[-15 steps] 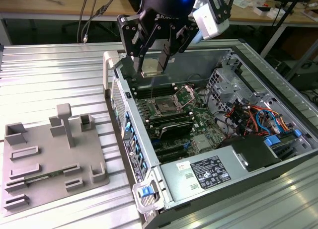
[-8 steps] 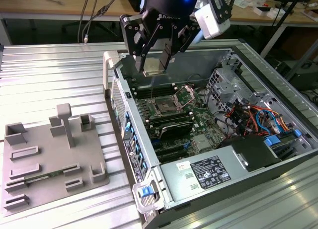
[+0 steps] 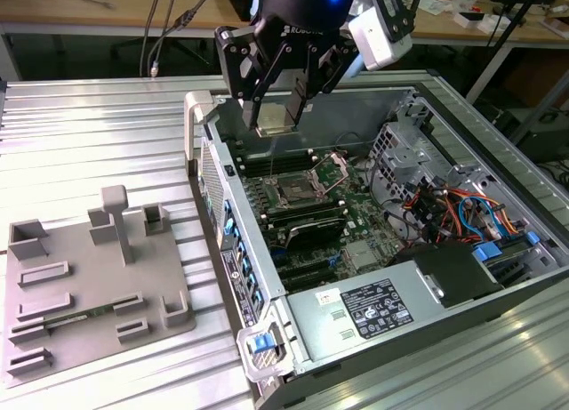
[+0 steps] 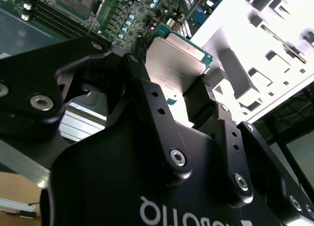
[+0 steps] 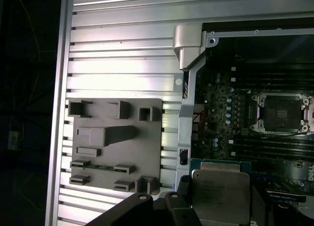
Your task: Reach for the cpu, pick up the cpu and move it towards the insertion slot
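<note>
Over the open computer case (image 3: 462,277), near its rear wall, your gripper (image 3: 277,116) hangs with its black fingers (image 4: 147,96) closed on the cpu (image 3: 272,118), which sits flat between them above the green motherboard (image 3: 356,223). You can see the insertion slot (image 3: 293,194) lower on that board, apart from the chip and uncovered, while the grey plastic tray (image 3: 89,277) lies on the ribbed table (image 3: 80,134) toward the exterior view's left.

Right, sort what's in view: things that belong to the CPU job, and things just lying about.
Belongs to the job:
- cpu, held above the open case
- gripper, shut on the cpu
- insertion slot on the green motherboard

Just lying about:
- grey plastic tray on the table
- drive cables
- power supply
</note>
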